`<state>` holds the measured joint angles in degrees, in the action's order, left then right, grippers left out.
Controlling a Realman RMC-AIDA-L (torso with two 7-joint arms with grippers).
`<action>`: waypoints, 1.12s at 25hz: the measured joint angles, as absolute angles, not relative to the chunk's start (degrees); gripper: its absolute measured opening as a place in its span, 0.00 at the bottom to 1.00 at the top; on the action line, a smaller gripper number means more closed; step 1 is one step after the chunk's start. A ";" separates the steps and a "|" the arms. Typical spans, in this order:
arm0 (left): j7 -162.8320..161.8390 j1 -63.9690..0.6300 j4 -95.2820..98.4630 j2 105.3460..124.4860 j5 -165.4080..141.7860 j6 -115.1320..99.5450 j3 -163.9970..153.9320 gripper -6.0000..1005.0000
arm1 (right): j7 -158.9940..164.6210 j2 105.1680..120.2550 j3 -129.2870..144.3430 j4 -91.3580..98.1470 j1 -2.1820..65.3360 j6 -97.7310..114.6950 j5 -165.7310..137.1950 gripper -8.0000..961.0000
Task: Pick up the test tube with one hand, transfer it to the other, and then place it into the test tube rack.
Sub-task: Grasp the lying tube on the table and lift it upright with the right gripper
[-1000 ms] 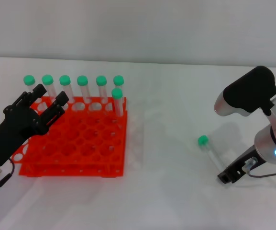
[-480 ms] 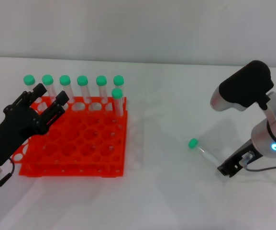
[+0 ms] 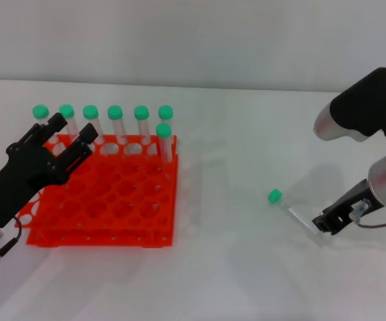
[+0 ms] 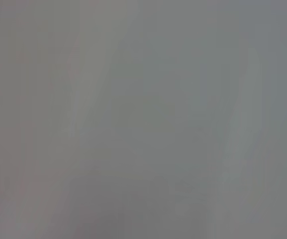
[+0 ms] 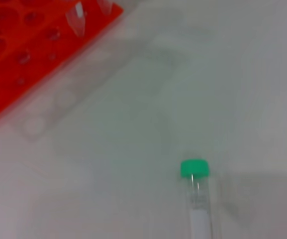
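Head view: right pincer (image 3: pixel 328 223) clenched on the pointed end of the test tube (image 3: pixel 287 208), green cap jutting out toward the rack – held by the tip, leaving the rest free for handover. Left pincer (image 3: pixel 62 140) spread, hovering over the test tube rack (image 3: pixel 106 200). Left wrist view: blank grey. Right wrist view: capped tube above the white surface (image 5: pixel 242 74), rack well off.

White table (image 3: pixel 233 267) fills most of head view; plain pale grey wall (image 3: pixel 193 40) along 12 o'clock edge. Even, diffuse light, soft shadows.
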<state>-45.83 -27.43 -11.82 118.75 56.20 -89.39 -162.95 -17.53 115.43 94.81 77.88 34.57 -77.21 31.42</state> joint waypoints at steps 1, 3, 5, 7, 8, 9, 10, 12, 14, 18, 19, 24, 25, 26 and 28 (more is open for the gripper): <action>-45.84 -27.60 -11.84 118.74 56.19 -89.39 -162.95 0.73 | -17.58 115.43 94.96 77.77 34.69 -77.50 31.41 0.23; -45.85 -27.86 -11.85 118.74 56.18 -89.35 -162.95 0.73 | -17.60 115.47 95.21 77.61 35.07 -77.75 31.38 0.23; -45.79 -28.04 -11.82 118.75 56.16 -89.17 -162.95 0.73 | -17.60 115.52 95.27 77.31 35.63 -78.07 31.35 0.23; -45.69 -28.13 -11.81 118.78 56.05 -89.03 -162.95 0.73 | -17.58 115.56 95.27 76.51 36.26 -78.16 31.36 0.23; -45.68 -28.13 -11.81 118.79 55.94 -89.01 -162.95 0.73 | -17.58 115.59 95.29 75.79 36.68 -78.21 31.35 0.23; -45.67 -28.13 -11.80 118.79 55.79 -88.99 -162.95 0.73 | -17.58 115.61 95.31 75.07 37.14 -78.26 31.35 0.23; -45.67 -28.13 -11.79 118.81 55.66 -88.99 -162.95 0.73 | -17.58 115.64 95.35 74.42 37.53 -78.33 31.36 0.23; -45.66 -28.11 -11.78 118.87 55.59 -88.95 -162.95 0.73 | -17.59 115.68 95.54 73.35 38.18 -78.38 31.42 0.23; -45.64 -28.05 -11.78 118.88 55.58 -88.91 -162.95 0.73 | -17.63 115.68 96.04 72.64 38.82 -78.47 31.61 0.23; -45.56 -27.93 -11.77 118.91 55.58 -88.82 -162.95 0.73 | -18.07 115.73 96.33 72.55 39.43 -79.05 31.78 0.23; -45.56 -27.94 -11.77 118.92 55.58 -88.77 -162.94 0.73 | -18.14 115.76 96.34 72.54 39.45 -79.12 31.84 0.26; -45.53 -28.01 -11.77 118.92 55.58 -88.71 -162.94 0.73 | -18.24 115.83 96.79 71.53 39.67 -79.23 32.44 0.39; -45.53 -28.02 -11.77 118.92 55.58 -88.71 -162.94 0.73 | -18.19 115.84 96.96 71.26 39.74 -79.20 32.52 0.40; -45.53 -28.02 -11.77 118.92 55.58 -88.70 -162.94 0.73 | -18.07 115.84 97.10 70.97 39.80 -79.07 32.56 0.40; -45.52 -28.06 -11.77 118.92 55.58 -88.68 -162.94 0.73 | -17.96 115.84 97.17 70.47 39.81 -78.51 32.55 0.41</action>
<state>-45.52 -28.06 -11.77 118.92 55.58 -88.68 -162.94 -17.96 115.84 97.17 70.47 39.81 -78.51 32.55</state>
